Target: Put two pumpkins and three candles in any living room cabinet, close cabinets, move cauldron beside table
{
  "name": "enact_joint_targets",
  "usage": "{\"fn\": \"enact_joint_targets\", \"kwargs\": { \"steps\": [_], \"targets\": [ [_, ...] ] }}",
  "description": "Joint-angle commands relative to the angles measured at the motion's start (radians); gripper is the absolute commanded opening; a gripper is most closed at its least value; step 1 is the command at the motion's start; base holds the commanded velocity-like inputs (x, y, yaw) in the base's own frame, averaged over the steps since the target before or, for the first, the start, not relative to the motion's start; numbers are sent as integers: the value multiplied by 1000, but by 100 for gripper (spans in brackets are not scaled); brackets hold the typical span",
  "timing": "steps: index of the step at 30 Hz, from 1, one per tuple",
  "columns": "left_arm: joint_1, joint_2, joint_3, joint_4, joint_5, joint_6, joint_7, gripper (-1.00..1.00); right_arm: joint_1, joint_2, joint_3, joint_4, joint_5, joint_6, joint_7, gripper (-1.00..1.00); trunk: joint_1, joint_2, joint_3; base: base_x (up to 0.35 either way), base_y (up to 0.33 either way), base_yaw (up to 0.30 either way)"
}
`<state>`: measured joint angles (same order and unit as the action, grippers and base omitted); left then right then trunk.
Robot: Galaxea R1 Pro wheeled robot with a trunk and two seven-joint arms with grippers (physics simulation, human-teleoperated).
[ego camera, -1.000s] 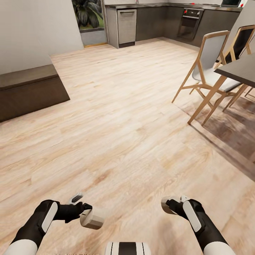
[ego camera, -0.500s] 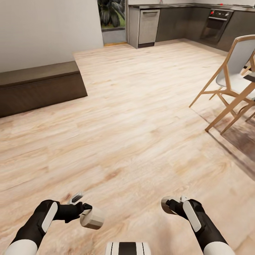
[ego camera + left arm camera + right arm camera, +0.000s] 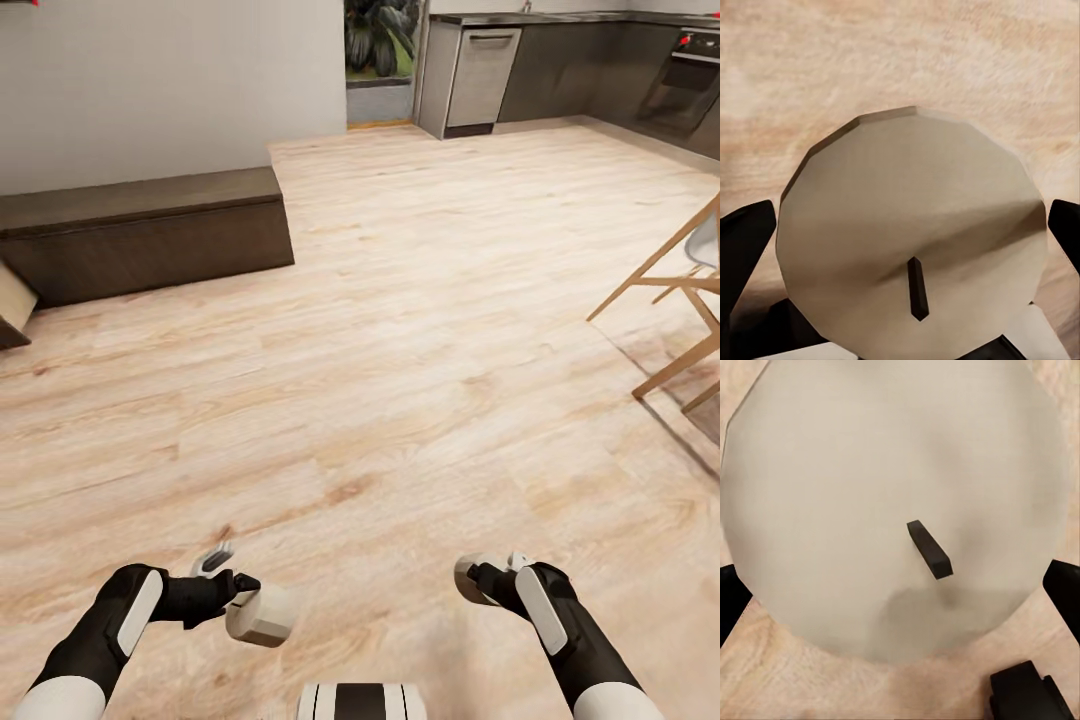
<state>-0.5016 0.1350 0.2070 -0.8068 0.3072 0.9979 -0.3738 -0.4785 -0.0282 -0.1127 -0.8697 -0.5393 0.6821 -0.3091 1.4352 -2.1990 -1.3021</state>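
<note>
Over plank floor (image 3: pixel 400 330), each arm's jaws clamp a candle (image 3: pixel 258 617) (image 3: pixel 473 580).

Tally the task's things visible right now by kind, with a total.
Squat beige wax candles, one in each gripper's jaws: 2 (left, right)
Low dark brown wooden cabinet by the wall: 1
Total: 3
</note>
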Motion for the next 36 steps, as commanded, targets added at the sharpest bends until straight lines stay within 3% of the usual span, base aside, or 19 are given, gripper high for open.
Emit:
{"fn": "enact_joint_targets", "kwargs": {
  "steps": [1,3,7,12,16,22,27,30,32,35,36],
  "targets": [
    [0,0,0,0,4,1,1,-100,0,6,5,0,2,0,-1,-100,0,0,0,0,0,286],
    [0,1,1,0,1,1,4,-100,0,35,56,0,6,-1,-5,-100,0,0,0,0,0,286],
    [0,2,0,0,-2,3,6,-100,0,59,128,-1,6,-4,-39,-100,0,0,0,0,0,286],
    [0,7,-2,0,-3,4,25,-100,-68,155,172,0,7,14,-164,-100,-12,21,7,0,0,277],
    [0,13,3,-2,-3,-8,159,-100,-134,197,218,12,5,115,-239,-100,-27,49,17,0,0,272],
    [-1,12,5,-7,-2,-39,341,-100,-153,203,290,27,9,129,-247,-100,-50,91,31,0,0,253],
    [-48,12,3,-8,-4,-66,441,-100,-155,203,301,33,9,128,-248,-100,-69,126,41,0,0,214],
    [-76,12,-2,3,-5,-89,554,-100,-153,203,307,31,11,122,-249,-100,-81,147,49,0,0,87],
    [-79,11,-4,16,-2,-142,585,-100,-150,203,324,32,13,93,-248,-100,-88,161,55,0,0,19],
    [-81,5,-5,50,-1,-219,605,-100,-146,203,402,35,26,16,-246,-100,-100,182,65,0,0,5],
    [-75,-1,-6,44,1,-219,599,-100,-142,203,396,29,25,8,-245,-100,-100,182,64,0,0,0]
  ]
}}
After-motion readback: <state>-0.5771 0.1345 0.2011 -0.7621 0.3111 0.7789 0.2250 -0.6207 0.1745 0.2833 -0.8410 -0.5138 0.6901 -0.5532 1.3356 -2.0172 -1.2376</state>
